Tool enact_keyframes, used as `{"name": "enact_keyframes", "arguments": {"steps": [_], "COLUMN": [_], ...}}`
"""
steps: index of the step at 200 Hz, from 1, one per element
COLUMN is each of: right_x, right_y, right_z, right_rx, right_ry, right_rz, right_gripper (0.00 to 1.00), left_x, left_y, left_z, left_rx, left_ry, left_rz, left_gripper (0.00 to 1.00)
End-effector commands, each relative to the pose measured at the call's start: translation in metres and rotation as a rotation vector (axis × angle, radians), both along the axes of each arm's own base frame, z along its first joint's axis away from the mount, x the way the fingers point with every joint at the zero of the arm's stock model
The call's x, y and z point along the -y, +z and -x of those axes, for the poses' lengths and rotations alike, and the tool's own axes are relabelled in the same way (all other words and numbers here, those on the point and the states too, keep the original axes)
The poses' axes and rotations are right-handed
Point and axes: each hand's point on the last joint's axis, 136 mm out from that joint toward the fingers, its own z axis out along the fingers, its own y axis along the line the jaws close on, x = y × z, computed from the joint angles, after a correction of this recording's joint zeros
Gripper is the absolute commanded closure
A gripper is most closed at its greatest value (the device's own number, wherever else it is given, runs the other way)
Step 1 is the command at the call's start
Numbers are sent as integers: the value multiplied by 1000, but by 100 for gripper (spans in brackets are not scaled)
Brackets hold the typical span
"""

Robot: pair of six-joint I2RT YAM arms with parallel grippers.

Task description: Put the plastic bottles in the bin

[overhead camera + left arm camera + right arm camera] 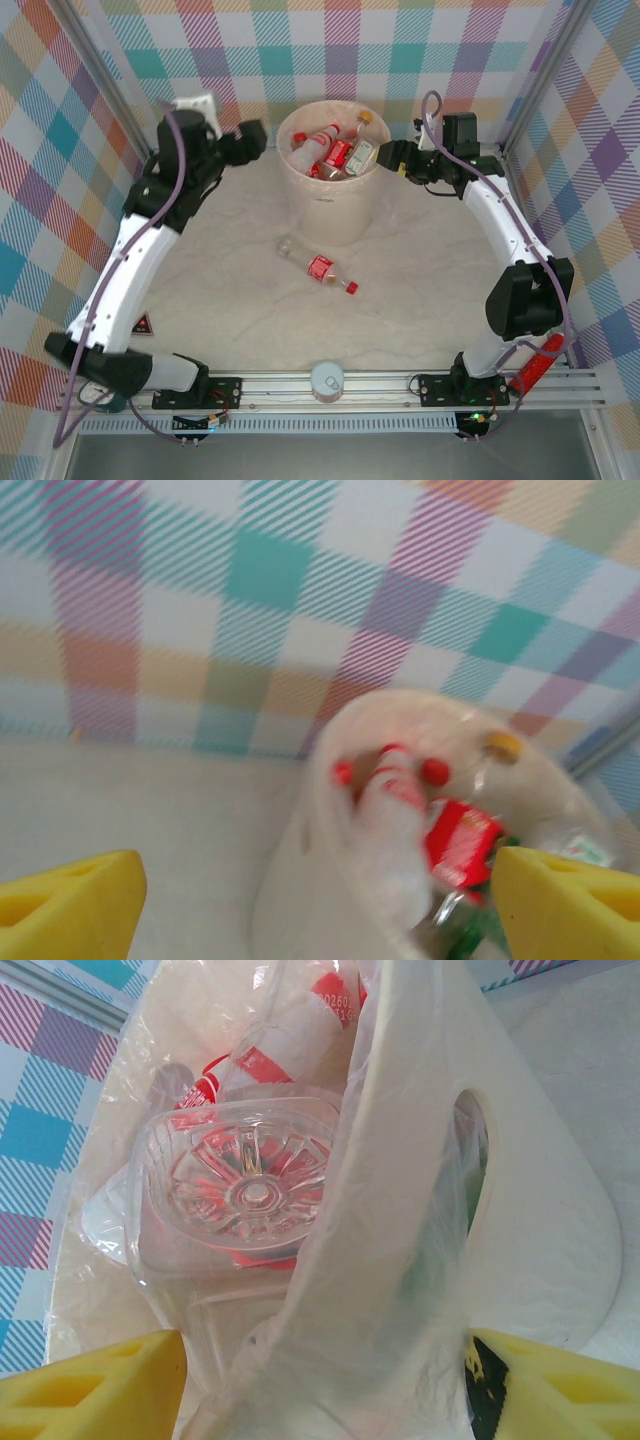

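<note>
1. One clear bottle (317, 266) lies on the counter (230, 300) at the bin's (330, 212) 6 o'clock, with its red cap toward 4 o'clock. Other bottles (335, 150) are heaped inside.
2. Left hand (252, 138) gapes wide and empty at the bin's 9 o'clock.
3. Right hand (388, 155) has its fingers apart at the 3 o'clock rim. Whether it grips anything, I cannot tell.
4. Both arms arch inward, elbows out.
</note>
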Motion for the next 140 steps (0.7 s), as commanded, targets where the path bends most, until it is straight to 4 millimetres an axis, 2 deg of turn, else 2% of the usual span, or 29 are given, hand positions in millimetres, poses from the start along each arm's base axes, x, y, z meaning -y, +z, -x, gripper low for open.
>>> {"name": "enact_keyframes", "arguments": {"steps": [1,18,57,84,118,140], "right_x": [-1,-1,1,2,3,3], "right_y": [17,17,13,10,6,5], "right_z": [7,7,7,7,5,5], "right_rx": [51,54,52,49,43,42], "right_ry": [23,27,24,20,12,13], "right_rz": [16,25,42,51,57,55], "right_gripper": [27,27,27,27,27,27], "left_x": [-12,-11,31,41,68,86], "left_y": [-87,-133,-231,-260,-297,-320], "left_z": [12,25,35,33,41,44], "left_rx": [-242,-339,-607,-653,-777,-840], "left_ry": [87,115,85,144,188,192], "left_rz": [151,253,554,630,641,671], "left_gripper": [11,11,10,8,6,15]}}
